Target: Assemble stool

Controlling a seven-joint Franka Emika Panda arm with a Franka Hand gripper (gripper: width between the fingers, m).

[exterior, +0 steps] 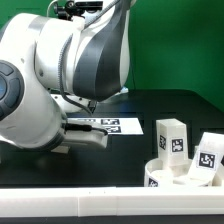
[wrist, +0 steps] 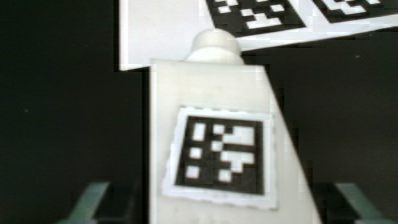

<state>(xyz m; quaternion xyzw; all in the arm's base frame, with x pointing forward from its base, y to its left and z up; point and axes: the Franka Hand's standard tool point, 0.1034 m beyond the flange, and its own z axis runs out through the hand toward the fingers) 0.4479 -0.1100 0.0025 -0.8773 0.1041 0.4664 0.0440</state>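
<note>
Marker board (exterior: 108, 125) flat on black table (exterior: 185, 105), white rail (exterior: 70, 205) along edge, green backdrop (exterior: 170, 40).

A flat green backdrop (exterior: 170, 40) stands behind the black table (exterior: 110, 165). A white rail (exterior: 90, 205) runs along that table's front edge. The marker board (exterior: 118, 125) lies flat on top, evenly lit.

White legs (exterior: 172, 128) w/ blk-wht square tags (wrist: 224, 152); blk table (exterior: 110, 158), green backdrop (exterior: 170, 40)
</note>
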